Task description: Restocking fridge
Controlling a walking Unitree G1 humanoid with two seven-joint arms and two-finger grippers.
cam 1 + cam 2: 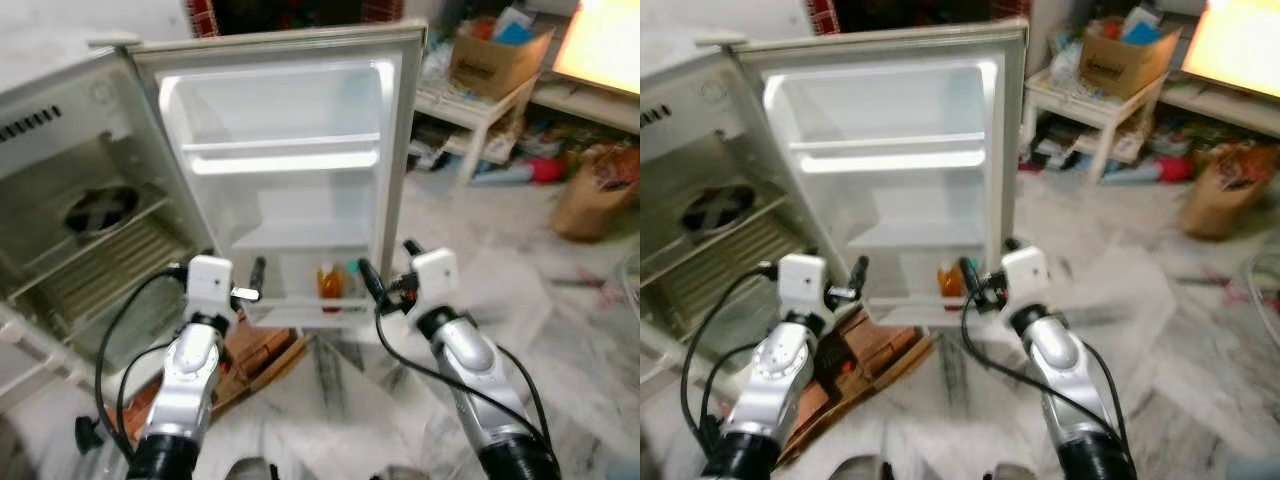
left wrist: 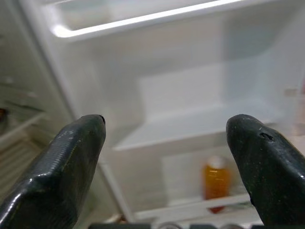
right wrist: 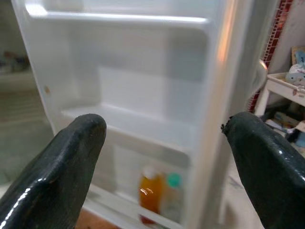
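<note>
Both grippers, left point(image 1: 250, 280) and right point(image 1: 385, 272), spread and empty before fridge door point(image 1: 290, 180). Orange bottle point(image 1: 329, 283) and green-capped bottle point(image 3: 172, 196) upright on bottom door shelf point(image 1: 300, 310), railed against tipping.

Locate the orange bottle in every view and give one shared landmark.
Left eye: orange bottle with white cap, bottom door shelf.
Right eye: same shelf, beside right gripper.
Left wrist: lower right.
Right wrist: bottom centre, beside green-capped bottle.
Landmark: white fridge door.
</note>
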